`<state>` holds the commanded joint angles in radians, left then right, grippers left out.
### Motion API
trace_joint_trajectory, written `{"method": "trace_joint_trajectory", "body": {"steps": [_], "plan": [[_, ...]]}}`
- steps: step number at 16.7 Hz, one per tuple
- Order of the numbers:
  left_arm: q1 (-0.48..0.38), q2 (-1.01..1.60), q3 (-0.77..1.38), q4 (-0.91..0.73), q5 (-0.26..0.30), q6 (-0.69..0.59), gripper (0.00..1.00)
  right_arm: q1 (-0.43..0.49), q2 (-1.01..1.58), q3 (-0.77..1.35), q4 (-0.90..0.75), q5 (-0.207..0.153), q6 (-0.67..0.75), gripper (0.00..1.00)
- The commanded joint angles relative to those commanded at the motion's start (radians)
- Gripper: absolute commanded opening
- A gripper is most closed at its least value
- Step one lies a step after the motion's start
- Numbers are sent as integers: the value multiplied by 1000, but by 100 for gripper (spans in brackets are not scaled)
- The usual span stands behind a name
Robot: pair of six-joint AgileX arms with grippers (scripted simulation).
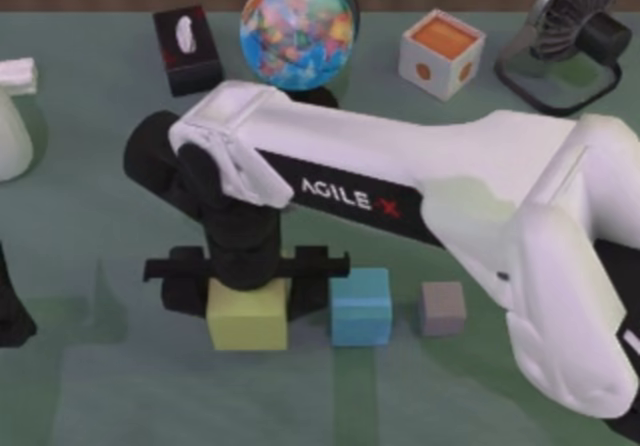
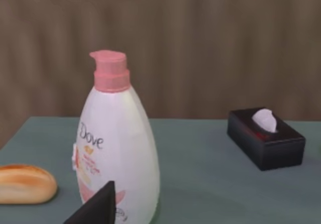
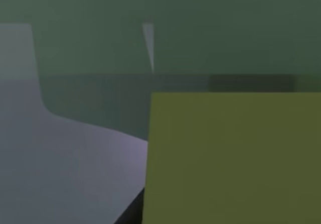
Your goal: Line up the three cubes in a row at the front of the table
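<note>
Three cubes stand in a row near the table's front edge: a large yellow-green cube on the left, a light-blue cube in the middle, and a small pink-lilac cube on the right. My right arm reaches across from the right, and my right gripper is shut on the yellow-green cube, one black finger on each side. In the right wrist view the yellow-green cube fills the lower right of the frame and a black fingertip presses its edge. My left gripper is parked at the left edge, open.
Along the back stand a black tissue box, a globe, a white box with an orange top and a dark fan. A white Dove bottle and a bread roll sit at the left.
</note>
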<state>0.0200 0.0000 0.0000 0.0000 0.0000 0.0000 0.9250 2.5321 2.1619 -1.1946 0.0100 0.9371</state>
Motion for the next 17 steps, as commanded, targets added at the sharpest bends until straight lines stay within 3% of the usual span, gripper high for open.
{"method": "trace_joint_trajectory", "body": {"steps": [10,17], "plan": [[0,0,0,0,0,0,100,0,0,0,0,0,0,98],[0,0,0,0,0,0,100,0,0,0,0,0,0,100]]}}
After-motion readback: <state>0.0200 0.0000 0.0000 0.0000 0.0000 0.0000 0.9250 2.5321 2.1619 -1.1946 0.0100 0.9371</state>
